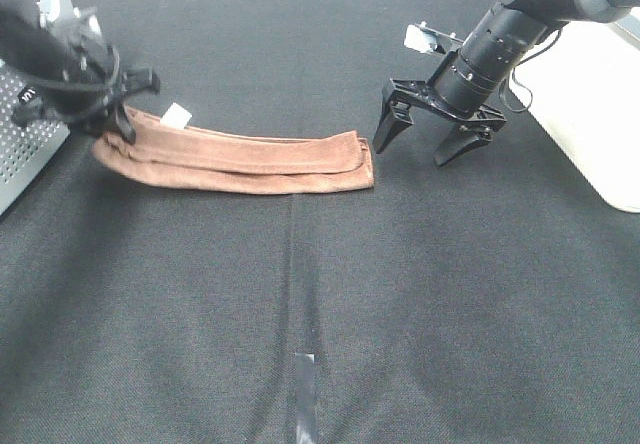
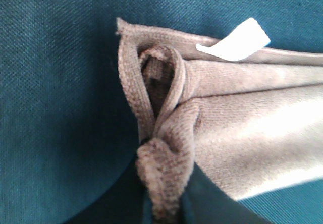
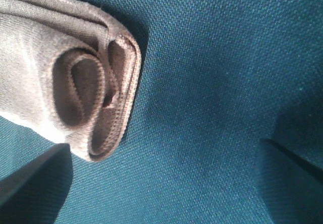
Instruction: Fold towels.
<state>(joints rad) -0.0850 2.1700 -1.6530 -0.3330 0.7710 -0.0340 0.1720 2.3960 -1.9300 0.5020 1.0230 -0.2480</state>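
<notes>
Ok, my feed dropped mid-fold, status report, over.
Left gripper shut on long folded reddish-brown terry towel, by its small white tag. Right gripper open at the other end, not gripping. Nothing blocking.

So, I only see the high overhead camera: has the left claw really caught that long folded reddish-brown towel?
Observer: Yes; the left wrist view shows the left gripper shut on a bunched corner of the reddish-brown terry towel.
Operator: Is the right-hand end flat?
Observer: No; the right wrist view shows loose rolled loops with stitched hems.
Operator: And by the pinch?
Observer: The layers gape open near the small white tag.
</notes>
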